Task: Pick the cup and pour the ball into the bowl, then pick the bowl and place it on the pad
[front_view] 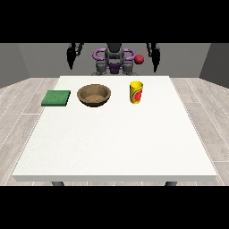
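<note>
Both hands [71, 56] [155, 54] hanging behind table [112, 143], fingers' state unclear, cup [136, 92] beside bowl [94, 95]

The bottom of the yellow cup [136, 91] cannot be seen from this low angle, but the red ball is seen behind the table, not in the cup. The hand at the view's left [71, 57] and the hand at the view's right [155, 57] are too small to show how their fingers lie. The robot's head is cut off at the top. The table's legs [57, 183] are cut off below.
</note>
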### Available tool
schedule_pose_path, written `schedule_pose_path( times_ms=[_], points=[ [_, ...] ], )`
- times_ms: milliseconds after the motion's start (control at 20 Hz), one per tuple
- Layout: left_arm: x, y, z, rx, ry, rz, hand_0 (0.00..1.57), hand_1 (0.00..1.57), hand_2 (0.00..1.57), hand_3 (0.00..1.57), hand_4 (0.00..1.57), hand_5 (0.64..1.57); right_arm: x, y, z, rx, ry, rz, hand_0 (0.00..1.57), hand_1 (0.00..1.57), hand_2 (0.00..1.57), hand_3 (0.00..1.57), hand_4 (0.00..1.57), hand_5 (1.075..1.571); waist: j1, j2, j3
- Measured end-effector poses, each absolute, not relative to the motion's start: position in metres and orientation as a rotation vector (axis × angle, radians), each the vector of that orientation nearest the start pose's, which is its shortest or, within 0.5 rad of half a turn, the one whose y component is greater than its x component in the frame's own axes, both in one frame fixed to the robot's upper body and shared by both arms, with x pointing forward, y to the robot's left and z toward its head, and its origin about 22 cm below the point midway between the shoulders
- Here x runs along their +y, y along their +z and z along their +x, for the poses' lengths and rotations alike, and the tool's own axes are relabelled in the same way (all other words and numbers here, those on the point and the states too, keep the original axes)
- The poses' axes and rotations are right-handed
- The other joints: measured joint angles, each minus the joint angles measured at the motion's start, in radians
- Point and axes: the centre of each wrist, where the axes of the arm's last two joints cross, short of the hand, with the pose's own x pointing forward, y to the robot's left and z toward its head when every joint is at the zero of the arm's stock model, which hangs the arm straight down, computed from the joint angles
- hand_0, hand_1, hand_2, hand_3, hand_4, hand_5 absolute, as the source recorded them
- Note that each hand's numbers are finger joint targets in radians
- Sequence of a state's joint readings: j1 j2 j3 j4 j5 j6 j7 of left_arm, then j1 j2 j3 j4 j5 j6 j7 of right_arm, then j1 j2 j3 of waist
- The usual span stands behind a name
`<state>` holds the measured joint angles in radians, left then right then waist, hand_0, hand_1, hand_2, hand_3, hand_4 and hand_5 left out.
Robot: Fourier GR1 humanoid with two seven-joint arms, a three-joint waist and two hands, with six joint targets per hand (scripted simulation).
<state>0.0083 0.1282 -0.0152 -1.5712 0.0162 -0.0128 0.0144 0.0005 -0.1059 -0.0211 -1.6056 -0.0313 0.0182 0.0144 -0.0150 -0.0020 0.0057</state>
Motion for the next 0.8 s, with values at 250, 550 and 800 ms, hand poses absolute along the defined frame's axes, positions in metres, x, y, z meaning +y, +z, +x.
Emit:
schedule_pose_path(
  times_ms=[250,550,800],
  points=[
    [0.261,0.022,0.242,-1.563,-0.115,0.085,0.0,0.0,0.0,0.0,0.66,1.566,-0.263,0.031,0.242,-1.601,0.079,-0.079,0.0,0.0,0.0,0.0,0.87,1.533,0.0,-0.152,-0.0035],
    [0.24,0.041,0.239,-1.445,0.063,-0.013,0.0,0.0,0.0,0.0,0.64,1.564,-0.253,0.04,0.225,-1.445,-0.028,0.001,0.0,0.0,0.0,0.0,0.86,1.532,-0.039,-0.335,-0.0053],
    [0.216,0.075,0.245,-1.466,0.112,-0.029,0.0,0.0,0.0,0.0,0.57,1.559,-0.251,0.077,0.219,-1.447,-0.06,0.029,0.0,0.0,0.0,0.0,0.77,1.544,-0.057,-0.309,-0.0056]
  ],
)
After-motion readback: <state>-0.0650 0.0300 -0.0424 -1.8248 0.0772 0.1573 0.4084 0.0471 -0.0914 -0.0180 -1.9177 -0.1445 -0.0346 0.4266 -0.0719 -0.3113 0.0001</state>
